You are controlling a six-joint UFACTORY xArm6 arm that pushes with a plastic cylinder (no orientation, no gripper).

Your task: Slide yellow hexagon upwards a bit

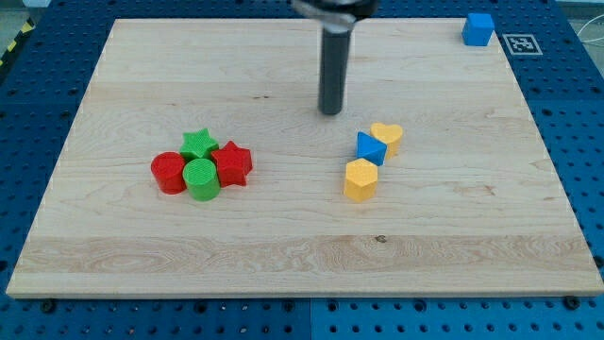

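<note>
The yellow hexagon [360, 179] stands right of the board's middle. A blue triangle-like block [370, 147] touches it just above, and a yellow heart [386, 135] sits against that block's upper right. My tip [330, 111] rests on the board above and to the left of these three blocks, apart from them, roughly 70 pixels above the hexagon.
A cluster sits at the left: a green star [198, 143], a red star [231, 164], a green cylinder [201, 179] and a red cylinder [169, 173]. A blue cube [478, 29] stands at the board's top right corner, by a marker tag [521, 43].
</note>
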